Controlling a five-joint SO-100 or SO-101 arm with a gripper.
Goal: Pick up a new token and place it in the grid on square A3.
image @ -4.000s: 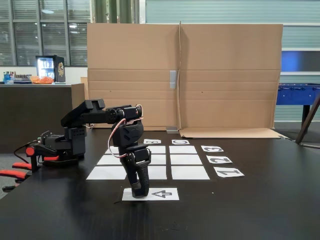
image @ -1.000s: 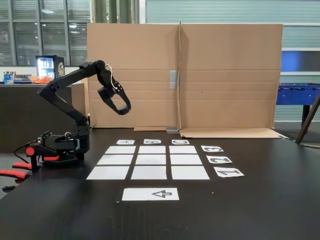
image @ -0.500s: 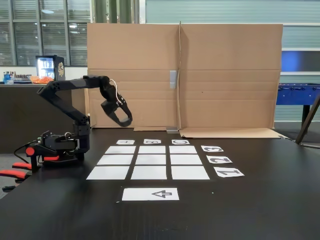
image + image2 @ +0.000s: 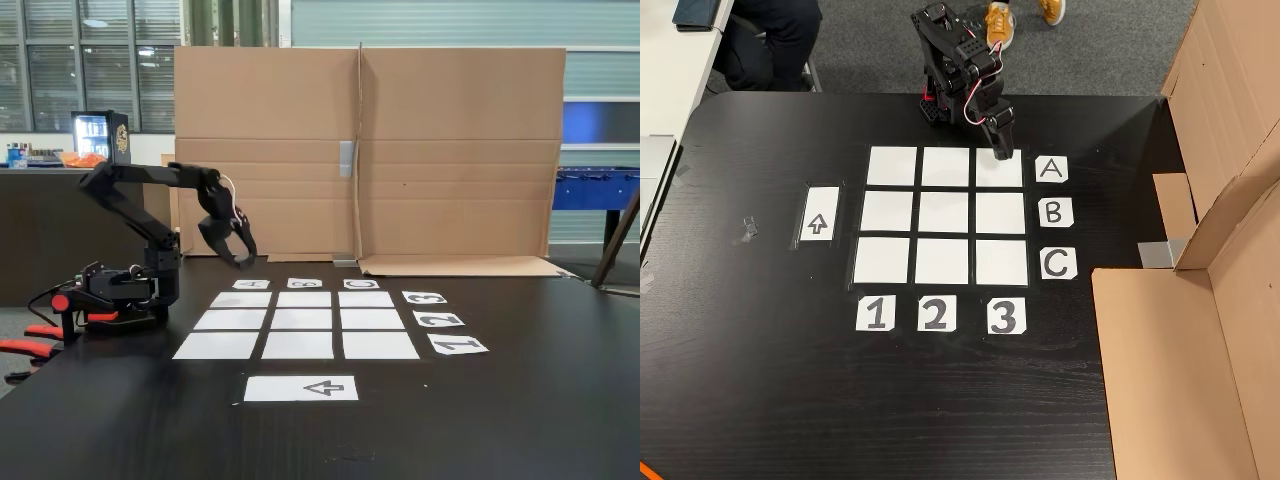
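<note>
The pincer [image 4: 1001, 152] hangs tips-down at the far corner of the grid [image 4: 942, 214], just over the upper edge of square A3 [image 4: 999, 168]; it should settle toward the cell's middle before letting go. The overhead-style view fixes the cell. The fixed view [image 4: 240, 258] shows height, yet whether the tips pinch the token I cannot tell.

white 3x3 paper grid [image 4: 942, 214] flat on black table, square A3 [image 4: 999, 170] the corner cell beside label A
</note>
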